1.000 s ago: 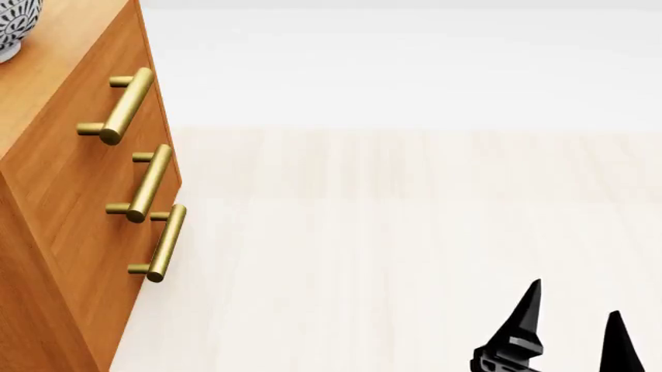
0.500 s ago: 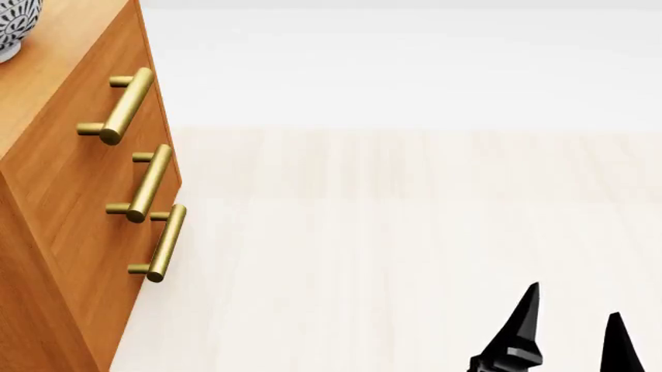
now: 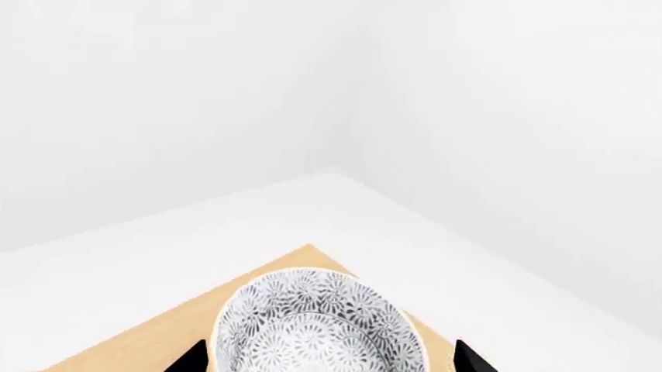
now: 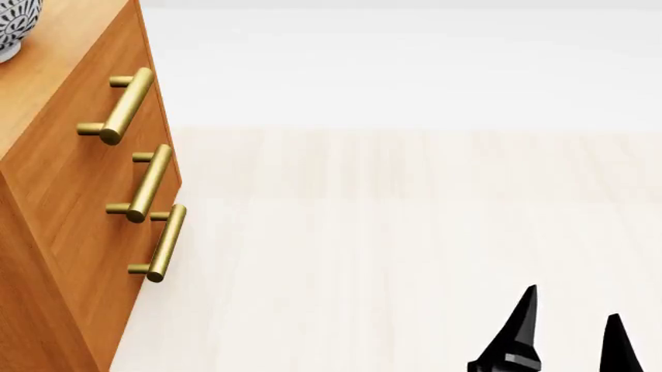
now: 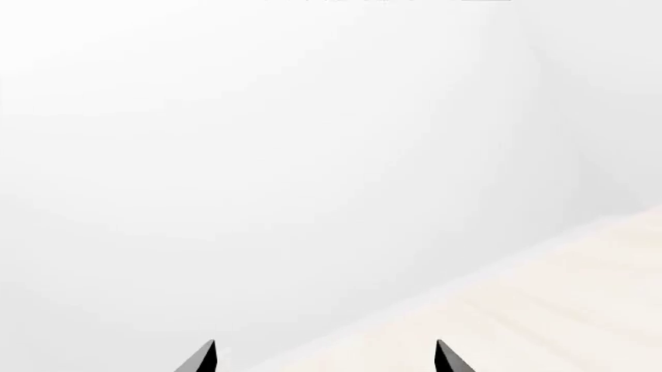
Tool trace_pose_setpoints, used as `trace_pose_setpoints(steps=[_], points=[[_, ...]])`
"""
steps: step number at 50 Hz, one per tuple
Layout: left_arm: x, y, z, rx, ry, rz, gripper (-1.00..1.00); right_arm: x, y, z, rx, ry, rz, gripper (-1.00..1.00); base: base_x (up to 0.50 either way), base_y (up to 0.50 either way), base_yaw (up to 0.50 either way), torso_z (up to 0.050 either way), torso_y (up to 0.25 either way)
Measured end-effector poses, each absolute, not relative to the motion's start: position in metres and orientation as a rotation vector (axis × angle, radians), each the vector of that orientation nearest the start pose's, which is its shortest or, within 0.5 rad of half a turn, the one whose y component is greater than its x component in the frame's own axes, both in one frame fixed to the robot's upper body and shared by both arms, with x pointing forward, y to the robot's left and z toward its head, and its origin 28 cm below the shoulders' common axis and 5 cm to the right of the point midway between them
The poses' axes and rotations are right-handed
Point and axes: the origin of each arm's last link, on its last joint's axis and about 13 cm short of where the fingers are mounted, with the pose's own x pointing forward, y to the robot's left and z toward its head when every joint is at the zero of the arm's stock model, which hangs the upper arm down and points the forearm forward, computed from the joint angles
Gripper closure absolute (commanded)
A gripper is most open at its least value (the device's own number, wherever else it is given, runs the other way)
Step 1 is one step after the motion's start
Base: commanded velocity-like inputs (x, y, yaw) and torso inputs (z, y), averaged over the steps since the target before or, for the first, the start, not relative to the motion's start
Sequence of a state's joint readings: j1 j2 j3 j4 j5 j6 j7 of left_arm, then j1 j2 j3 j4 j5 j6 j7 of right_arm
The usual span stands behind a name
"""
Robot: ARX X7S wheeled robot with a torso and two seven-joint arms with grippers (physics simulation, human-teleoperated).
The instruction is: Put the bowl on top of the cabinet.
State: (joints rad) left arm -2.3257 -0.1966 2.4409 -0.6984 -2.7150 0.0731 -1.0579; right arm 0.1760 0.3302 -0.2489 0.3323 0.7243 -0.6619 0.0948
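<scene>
In the left wrist view, the bowl (image 3: 315, 325) sits low in the middle of the frame on the lighter wood top of the cabinet (image 3: 135, 341), close to its corner, with the two dark tips of the left gripper (image 3: 329, 358) spread wide at either side of it and not visibly touching the rim; by that, the placing looks done and only the retreat remains. In the head view, the bowl (image 4: 15, 27) shows only as a sliver at the upper left edge, resting on the cabinet (image 4: 73, 178) top above the three brass handles (image 4: 145, 182). The one thing that has changed over the last second is the right gripper (image 4: 569, 329) at the lower right, which has sunk slightly toward the frame's bottom edge, its fingers apart and empty. In the right wrist view, the right gripper (image 5: 322, 358) shows parted tips over pale floor (image 5: 538, 310) and white wall; nothing obstructs.
</scene>
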Motion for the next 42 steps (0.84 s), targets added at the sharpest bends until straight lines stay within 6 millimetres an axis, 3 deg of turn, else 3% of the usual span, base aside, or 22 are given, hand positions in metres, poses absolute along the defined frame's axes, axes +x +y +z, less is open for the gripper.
trace_pose_setpoints(steps=[42], points=[[0.301,0.129,0.422,0.007,-0.143,0.485,-1.0,0.239,-0.156,0.03,0.352,-0.419,-0.113,-1.0,0.0,0.0,0.0,0.0,0.0]])
